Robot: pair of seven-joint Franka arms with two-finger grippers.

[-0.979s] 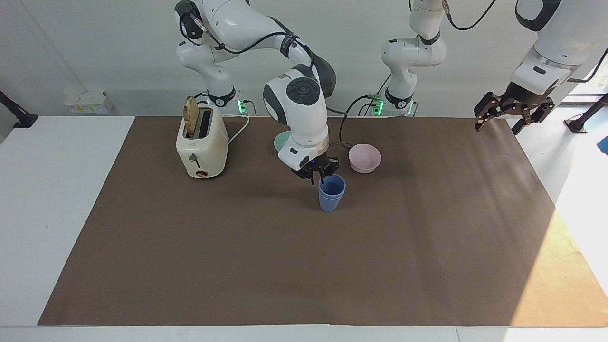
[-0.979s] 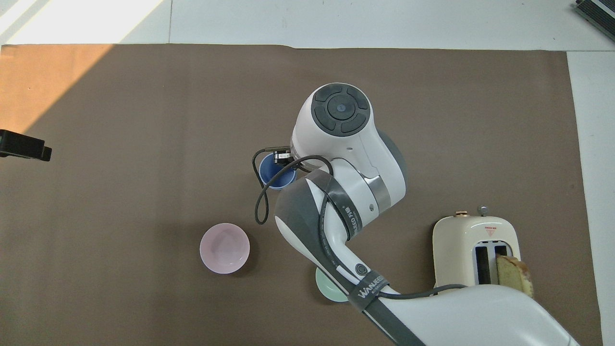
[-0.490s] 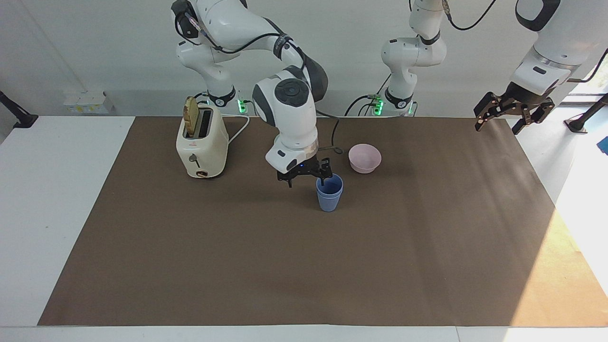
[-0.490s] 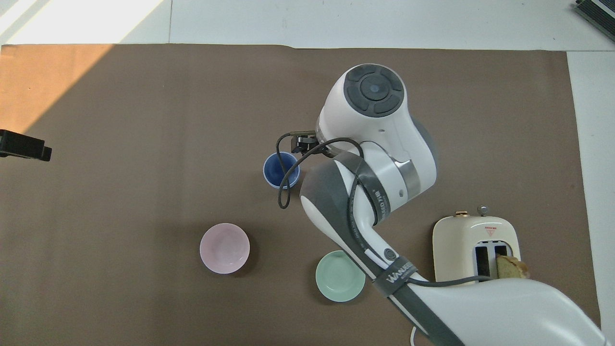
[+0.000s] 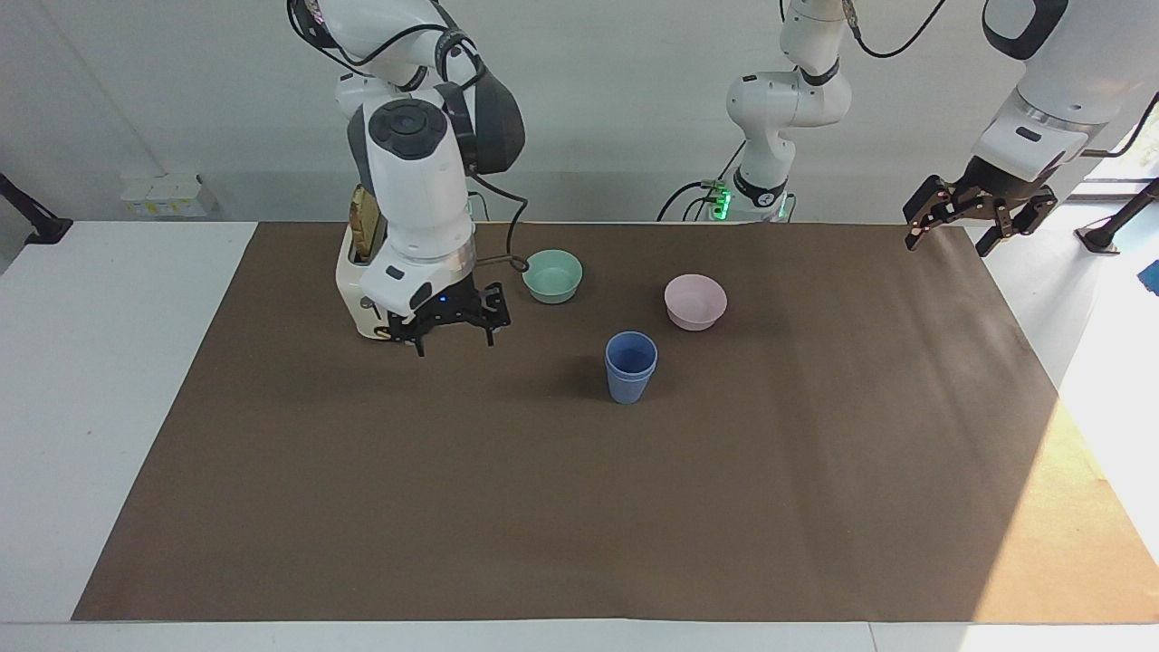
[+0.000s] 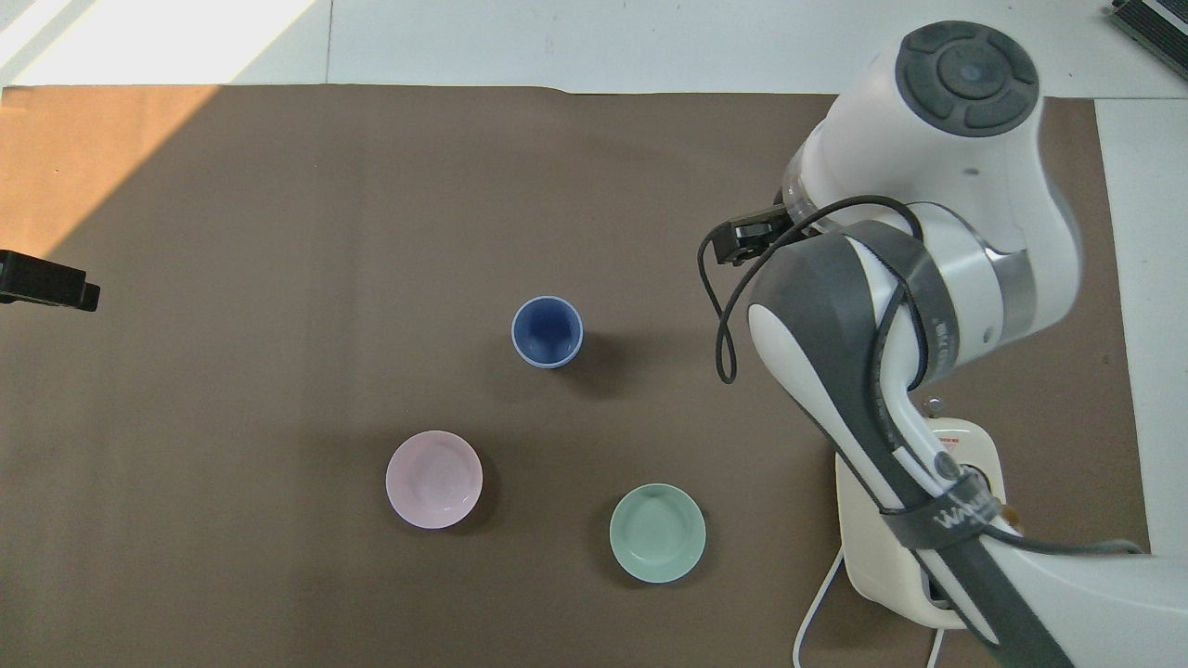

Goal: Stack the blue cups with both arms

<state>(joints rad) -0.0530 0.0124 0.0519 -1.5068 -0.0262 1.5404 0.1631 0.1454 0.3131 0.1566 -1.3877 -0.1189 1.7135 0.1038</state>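
The two blue cups point(image 5: 630, 367) stand nested one in the other, upright in the middle of the brown mat; they also show in the overhead view point(image 6: 547, 331). Nothing touches them. My right gripper point(image 5: 453, 337) is open and empty, raised over the mat just in front of the toaster, well away from the cups toward the right arm's end; only part of it shows in the overhead view point(image 6: 750, 238). My left gripper point(image 5: 946, 243) is open and empty, waiting in the air over the mat's edge at the left arm's end; its tip shows in the overhead view point(image 6: 46, 283).
A cream toaster point(image 5: 355, 292) stands near the right arm's base, mostly covered by the arm point(image 6: 877, 568). A mint-green bowl point(image 5: 552, 276) point(image 6: 657, 533) and a pink bowl point(image 5: 694, 302) point(image 6: 433, 479) sit nearer to the robots than the cups.
My right gripper has let go of the top cup, risen and swung away toward the toaster. The cups stay nested. The left arm has not moved.
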